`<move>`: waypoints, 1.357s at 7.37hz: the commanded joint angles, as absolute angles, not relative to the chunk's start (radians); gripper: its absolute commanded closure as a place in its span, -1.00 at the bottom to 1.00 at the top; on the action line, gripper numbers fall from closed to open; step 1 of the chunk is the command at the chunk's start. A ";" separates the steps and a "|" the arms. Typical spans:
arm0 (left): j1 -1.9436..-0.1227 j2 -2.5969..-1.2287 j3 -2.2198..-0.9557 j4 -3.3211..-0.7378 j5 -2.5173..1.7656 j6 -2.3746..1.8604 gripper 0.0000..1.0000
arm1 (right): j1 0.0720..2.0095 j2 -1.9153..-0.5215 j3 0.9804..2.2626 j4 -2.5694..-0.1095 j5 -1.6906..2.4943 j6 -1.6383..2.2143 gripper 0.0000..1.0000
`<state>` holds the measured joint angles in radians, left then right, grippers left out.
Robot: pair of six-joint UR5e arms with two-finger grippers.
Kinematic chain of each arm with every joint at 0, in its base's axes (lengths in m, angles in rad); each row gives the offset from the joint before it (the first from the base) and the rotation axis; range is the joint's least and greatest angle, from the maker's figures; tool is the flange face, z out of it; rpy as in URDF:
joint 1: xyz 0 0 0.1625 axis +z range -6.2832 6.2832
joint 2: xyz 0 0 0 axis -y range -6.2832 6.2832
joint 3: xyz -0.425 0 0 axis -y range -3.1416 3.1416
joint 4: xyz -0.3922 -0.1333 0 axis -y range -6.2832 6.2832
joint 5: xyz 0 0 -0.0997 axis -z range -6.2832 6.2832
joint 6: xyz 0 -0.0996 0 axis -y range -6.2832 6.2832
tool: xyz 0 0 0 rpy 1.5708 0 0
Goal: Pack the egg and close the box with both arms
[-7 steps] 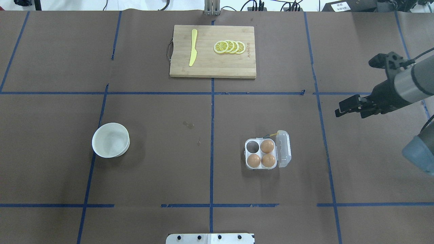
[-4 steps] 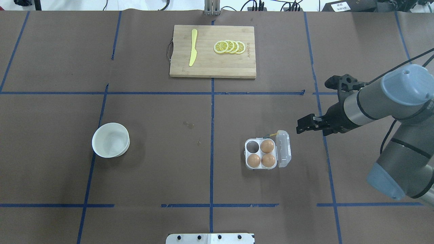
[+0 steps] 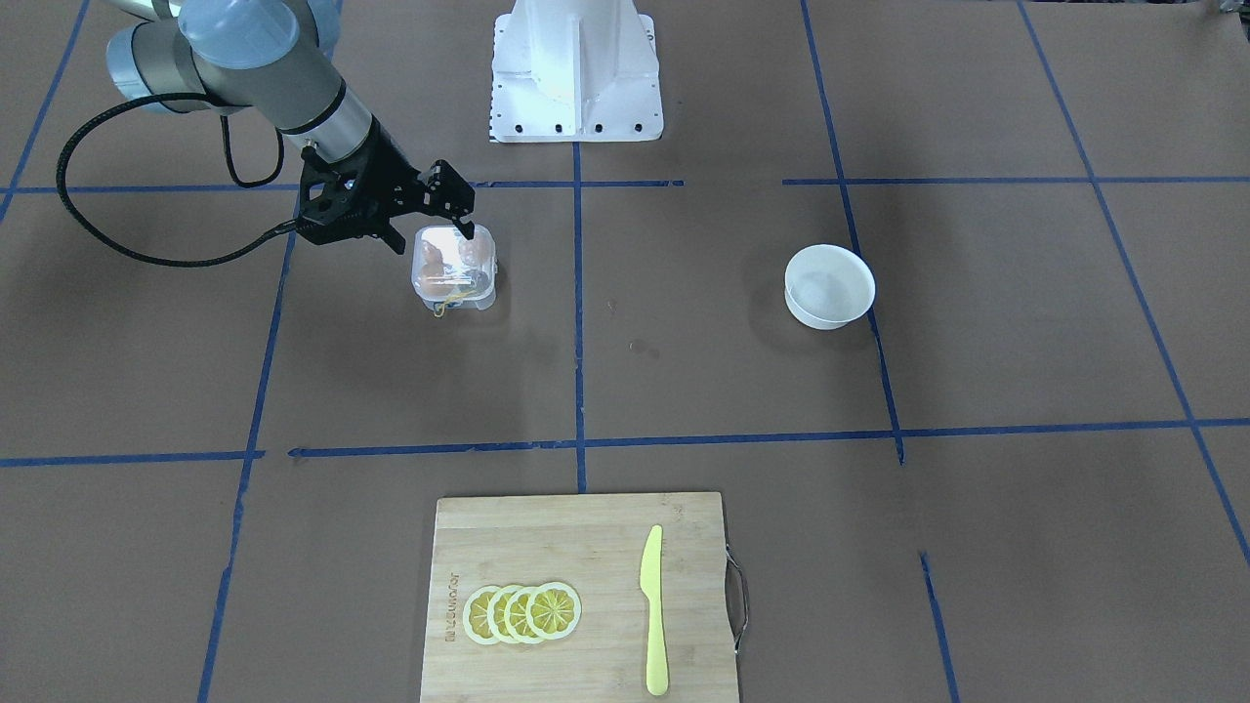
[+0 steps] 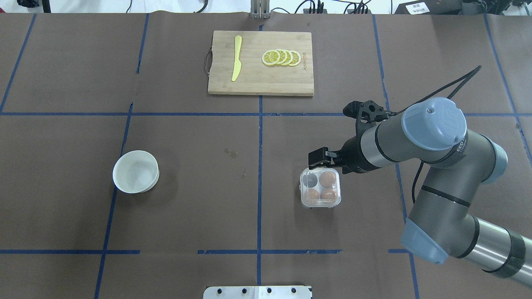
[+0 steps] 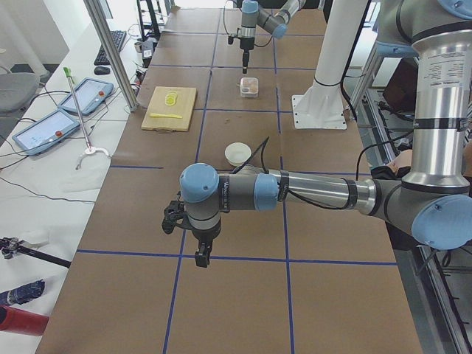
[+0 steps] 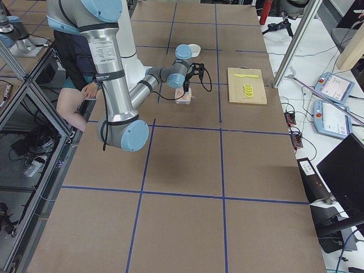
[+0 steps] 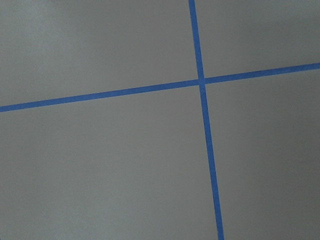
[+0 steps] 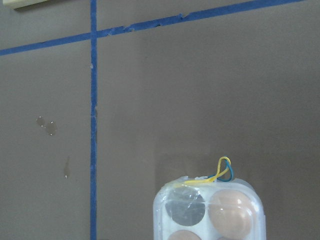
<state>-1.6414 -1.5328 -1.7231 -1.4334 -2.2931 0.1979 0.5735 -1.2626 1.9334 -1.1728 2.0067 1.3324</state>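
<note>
The clear box (image 4: 320, 189) stands right of the table's middle with its lid down over the cells. It holds three orange-brown eggs (image 4: 328, 178) and one empty cell (image 4: 309, 180). It also shows in the front-facing view (image 3: 454, 268) and the right wrist view (image 8: 210, 212), with the yellow band (image 8: 220, 175) at its far edge. My right gripper (image 4: 319, 157) hovers at the box's far edge, is open and holds nothing. My left gripper (image 5: 200, 254) shows only in the exterior left view, high over bare table far from the box. I cannot tell whether it is open or shut.
An empty white bowl (image 4: 136, 171) sits on the table's left half. A wooden cutting board (image 4: 261, 85) lies at the far middle with a yellow knife (image 4: 237, 58) and lemon slices (image 4: 281, 57). The white base pedestal (image 3: 576, 68) is at the robot's edge.
My right arm has swung in from the right edge to the box. The lid, which lay open to the box's right, now lies over the eggs.
</note>
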 commanded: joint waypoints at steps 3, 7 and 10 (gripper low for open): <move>-1.641 -1.536 -1.721 -1.433 -2.292 0.199 -1.00 | 0.600 -1.229 1.940 -1.358 2.006 1.321 -1.00; -1.640 -1.536 -1.715 -1.437 -2.292 0.199 -1.00 | 0.769 -1.282 1.945 -1.578 2.022 0.948 -1.00; -1.640 -1.536 -1.709 -1.460 -2.292 0.199 -1.00 | 1.048 -1.489 1.937 -1.585 2.115 0.453 -1.00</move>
<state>-1.6399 -1.5355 -1.7120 -1.4501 -2.2918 0.1994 0.9180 -1.3985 1.9422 -1.5796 2.0709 0.6749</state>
